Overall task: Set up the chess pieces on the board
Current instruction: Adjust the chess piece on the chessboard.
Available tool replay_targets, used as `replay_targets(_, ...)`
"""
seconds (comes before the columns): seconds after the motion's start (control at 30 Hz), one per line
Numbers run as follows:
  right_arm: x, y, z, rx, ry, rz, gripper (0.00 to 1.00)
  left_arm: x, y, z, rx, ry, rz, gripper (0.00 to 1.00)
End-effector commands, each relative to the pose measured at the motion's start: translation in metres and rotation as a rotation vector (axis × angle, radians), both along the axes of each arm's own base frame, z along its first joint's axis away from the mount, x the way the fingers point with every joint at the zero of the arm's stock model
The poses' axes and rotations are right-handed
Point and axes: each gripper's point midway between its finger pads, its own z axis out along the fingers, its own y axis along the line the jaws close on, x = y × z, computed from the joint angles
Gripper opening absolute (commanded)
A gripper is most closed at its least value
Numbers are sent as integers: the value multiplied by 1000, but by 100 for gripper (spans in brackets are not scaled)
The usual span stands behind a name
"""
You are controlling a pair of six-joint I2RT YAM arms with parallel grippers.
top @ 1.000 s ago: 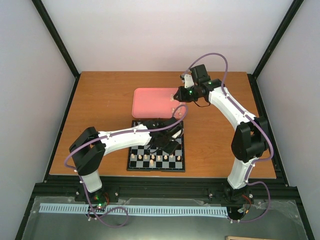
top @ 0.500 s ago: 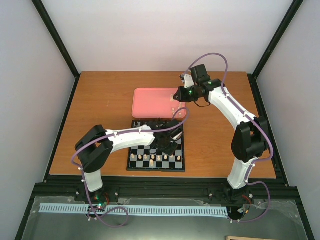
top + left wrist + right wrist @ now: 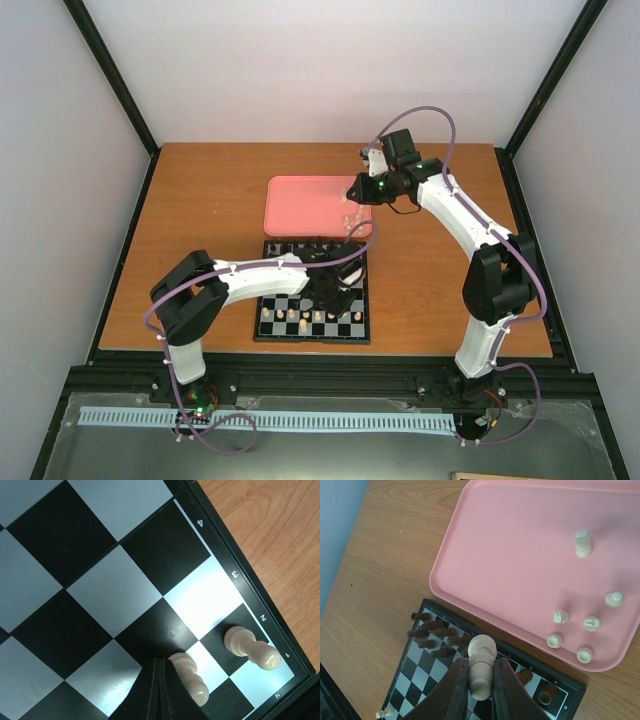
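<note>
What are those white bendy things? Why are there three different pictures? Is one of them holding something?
They are two robot arms, a left arm and a right arm, bolted to a table. One picture looks down from above. The other two come from small cameras on each wrist. On the table lie a chessboard and a pink tray with six pale chess pieces on it. The right tool pinches one pale piece. The left tool looks closed, low over the board, beside a standing piece.
</note>
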Motion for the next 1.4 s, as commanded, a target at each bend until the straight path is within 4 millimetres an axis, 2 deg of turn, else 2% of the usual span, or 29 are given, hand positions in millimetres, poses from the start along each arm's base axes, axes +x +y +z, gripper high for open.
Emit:
replay_targets(0.0,0,-4,6,11,-17,0,10,-3,-12,12,-72,0,-50,1)
replay_targets(0.4,-2,-2,2,16,-3,6,11,-11,-7,8,-63,20,-82,1)
replay_targets(0.63,0,-1,4,19,-8,4,10,-2,-1,11,-26,-27,-65,1)
replay_targets(1.07,0,-3,4,10,-11,4,11,18,-22,26,-36,-83,-73,1)
replay_targets(1.2,1,-2,5,11,-12,5,11,16,-28,30,-61,-67,-83,1)
replay_targets(1.37,1,-3,5,10,-12,5,10,11,-29,24,-59,-36,-97,1)
